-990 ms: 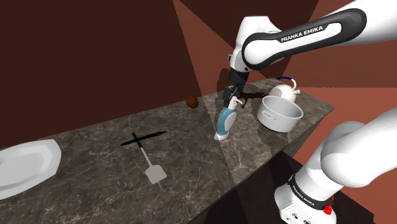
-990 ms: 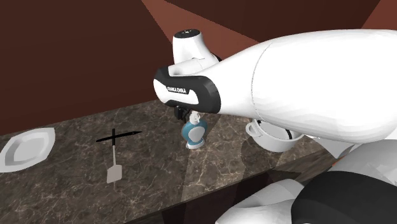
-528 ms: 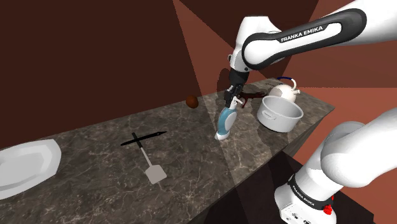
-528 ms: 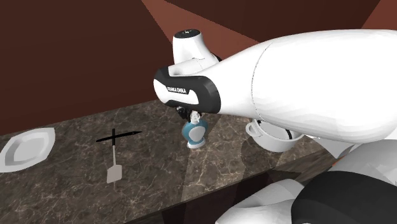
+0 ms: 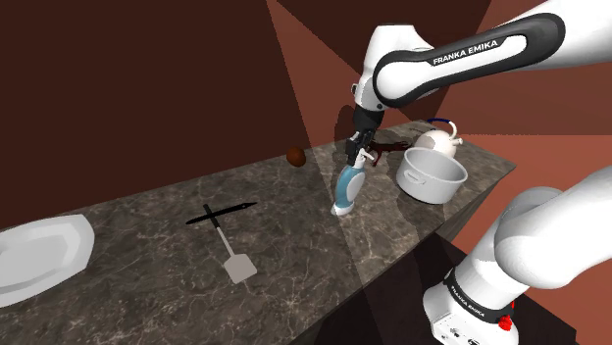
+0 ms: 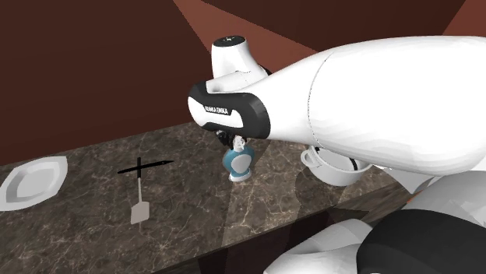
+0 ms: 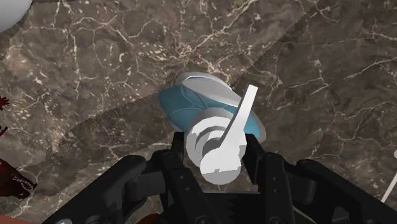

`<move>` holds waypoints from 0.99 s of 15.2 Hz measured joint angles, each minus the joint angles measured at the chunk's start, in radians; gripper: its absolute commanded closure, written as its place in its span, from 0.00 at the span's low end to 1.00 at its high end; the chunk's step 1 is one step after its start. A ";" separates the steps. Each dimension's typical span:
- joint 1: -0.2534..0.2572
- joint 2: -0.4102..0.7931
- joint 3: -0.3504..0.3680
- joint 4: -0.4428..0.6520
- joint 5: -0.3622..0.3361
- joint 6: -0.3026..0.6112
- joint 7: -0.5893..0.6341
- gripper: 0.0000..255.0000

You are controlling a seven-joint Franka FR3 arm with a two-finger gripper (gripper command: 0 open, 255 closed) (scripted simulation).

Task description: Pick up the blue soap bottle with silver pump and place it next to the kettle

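The blue soap bottle [image 5: 344,192] with a pale base and a silver pump stands upright on the dark marble counter [image 5: 294,245], in the shoulder view a little left of the pot. My black gripper [image 5: 359,155] comes down on it from above and is shut on the pump neck. In the wrist view the two fingers [image 7: 180,151] clasp the silver pump collar, the gripper [image 7: 217,147] sits over the blue body [image 7: 184,105], and the spout points away. The white kettle [image 5: 436,140] stands behind the pot at the counter's far end. In the second exterior view the bottle [image 6: 238,163] shows under the hand [image 6: 236,142].
A white pot [image 5: 430,176] sits between bottle and kettle, near the counter's corner. A spatula [image 5: 233,257] and a black crossed utensil [image 5: 218,214] lie mid-counter. A white plate [image 5: 39,255] is at the far left, and a small brown object [image 5: 295,155] by the back wall.
The fingers have closed in on the pump neck. The bottle and the arm stay where they were.
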 measured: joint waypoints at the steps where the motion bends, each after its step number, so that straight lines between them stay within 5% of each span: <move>1: 0.000 -0.002 0.001 0.005 0.000 -0.008 0.000 1.00; 15: 0.002 -0.060 0.001 0.142 0.005 -0.202 -0.007 1.00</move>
